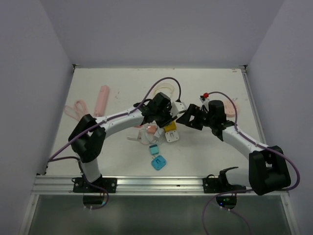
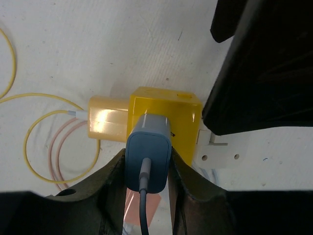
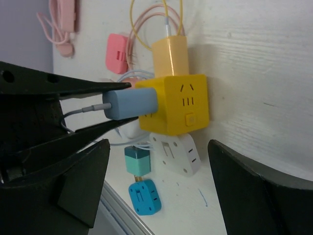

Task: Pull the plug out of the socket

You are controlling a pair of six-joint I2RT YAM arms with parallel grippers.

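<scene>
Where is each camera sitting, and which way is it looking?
Top: high above and behind the bases, looking down on the table; the left arm and the right arm both show.
Left wrist: on the left arm, looking along the left fingers, closed on the blue plug in the yellow cube socket.
Right wrist: on the right arm, looking sideways at the socket between the open right fingers.
Shared: both wrist views show plug and socket.

The left gripper hems the blue plug on two sides; a yellow charger and white adapter crowd two faces of the yellow socket cube. Open table lies beyond it.
</scene>
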